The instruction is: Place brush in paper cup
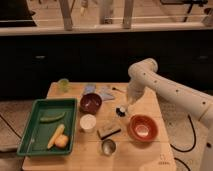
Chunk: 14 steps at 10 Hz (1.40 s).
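Note:
My gripper hangs from the white arm over the middle right of the wooden table. It is shut on the brush, whose small dark bristle head points down and left, just above the tabletop. The pale handle is mostly hidden by the gripper. The paper cup, small, white and upright, stands to the left of the gripper and a little nearer the front. It sits between the green tray and a tan block.
A maroon bowl sits behind the paper cup and an orange bowl at front right. A tan block, metal cup, green cup, blue packets and a green tray with vegetables share the table.

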Motion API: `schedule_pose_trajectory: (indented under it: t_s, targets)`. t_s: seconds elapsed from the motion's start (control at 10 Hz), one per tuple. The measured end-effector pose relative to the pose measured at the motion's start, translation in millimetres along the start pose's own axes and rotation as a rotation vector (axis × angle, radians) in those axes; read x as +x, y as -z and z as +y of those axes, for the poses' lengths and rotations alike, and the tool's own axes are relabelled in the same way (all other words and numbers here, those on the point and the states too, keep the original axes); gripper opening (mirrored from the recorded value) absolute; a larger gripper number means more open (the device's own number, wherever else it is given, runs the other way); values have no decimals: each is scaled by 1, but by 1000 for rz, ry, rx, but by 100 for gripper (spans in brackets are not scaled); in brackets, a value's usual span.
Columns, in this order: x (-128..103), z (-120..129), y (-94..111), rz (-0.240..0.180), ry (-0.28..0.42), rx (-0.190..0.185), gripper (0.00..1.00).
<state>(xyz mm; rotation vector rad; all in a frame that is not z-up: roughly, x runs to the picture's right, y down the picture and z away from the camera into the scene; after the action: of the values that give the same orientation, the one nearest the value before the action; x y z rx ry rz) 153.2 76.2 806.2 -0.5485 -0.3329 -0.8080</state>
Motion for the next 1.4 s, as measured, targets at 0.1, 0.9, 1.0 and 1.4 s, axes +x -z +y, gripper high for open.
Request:
schedule_pose_trajectory:
  t_s: [0.1, 0.9, 1.0, 1.4]
  targets:
    - [-1, 1, 2, 6, 12, -1, 1]
    - [-27, -16, 15, 4, 148, 4, 1]
    - [-29, -19, 16, 3, 163, 4, 1]
    - [-41, -30, 19, -3, 253, 3, 1]
